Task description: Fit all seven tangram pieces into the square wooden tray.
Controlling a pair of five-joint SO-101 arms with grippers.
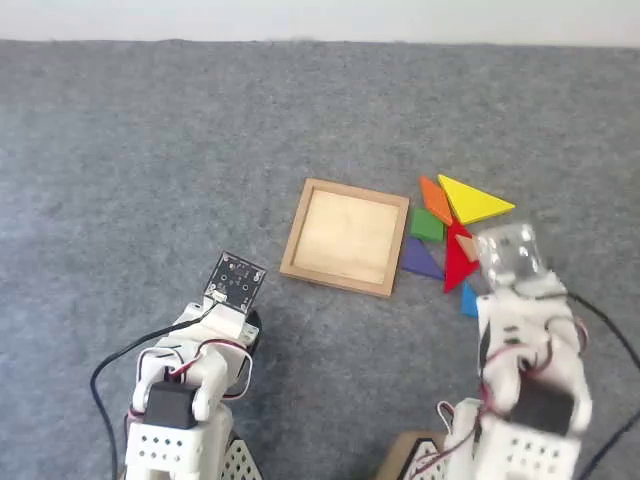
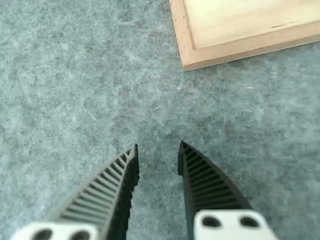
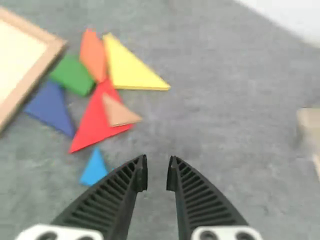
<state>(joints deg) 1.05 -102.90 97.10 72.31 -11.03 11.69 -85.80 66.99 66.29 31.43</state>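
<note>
Left fingers [image 2: 117,192] and right fingers [image 3: 117,197] are slightly parted, both empty. Tray [image 1: 345,237] is empty; all seven pieces [image 1: 472,202] lie loose just beside it on the surface [image 1: 150,150]. Nothing fitted yet.

From above, my right arm [image 1: 520,330] hides part of, seemingly, a blue triangle [image 1: 468,300]; left wrist view crops the tray [image 2: 240,52].

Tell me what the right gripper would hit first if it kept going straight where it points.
Probably the grey carpet just ahead of the right gripper, beside the red triangle. If it travels flatter than it looks, a corner of the yellow triangle comes next; depth is unclear.
</note>
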